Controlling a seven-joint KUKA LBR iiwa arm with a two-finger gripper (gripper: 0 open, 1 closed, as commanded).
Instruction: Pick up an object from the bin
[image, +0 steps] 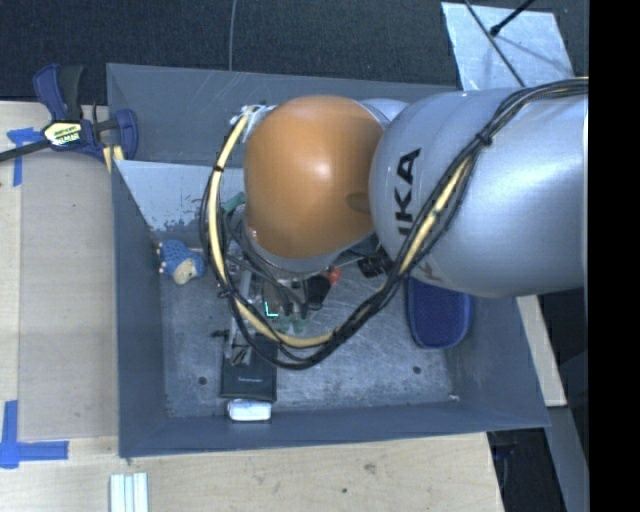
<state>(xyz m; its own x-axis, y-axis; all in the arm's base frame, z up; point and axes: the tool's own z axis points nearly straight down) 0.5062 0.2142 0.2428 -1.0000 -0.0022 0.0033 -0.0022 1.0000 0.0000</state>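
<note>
You see the arm's orange wrist cover (310, 175) hanging over the middle of the grey bin (140, 380), with yellow and black cables (300, 345) looped beneath it. Below the cover's lower-left edge, the gripper (242, 350) reaches down close to the bin floor. It sits just above a black flat rectangular piece (247, 381), which lies straight below the cover's left half. You cannot tell whether the two touch. The cables and wrist hide the gripper's working end, so you cannot tell whether it is spread or closed, nor whether anything is in it. Further down from the cover, just past the black piece, a small white block (249, 410) lies against the bin's wall. Left of the cover sits a small blue-and-tan thing (178, 263). Below and to the right of the cover, partly under the arm's grey link, lies a blue oval object (437, 315).
</note>
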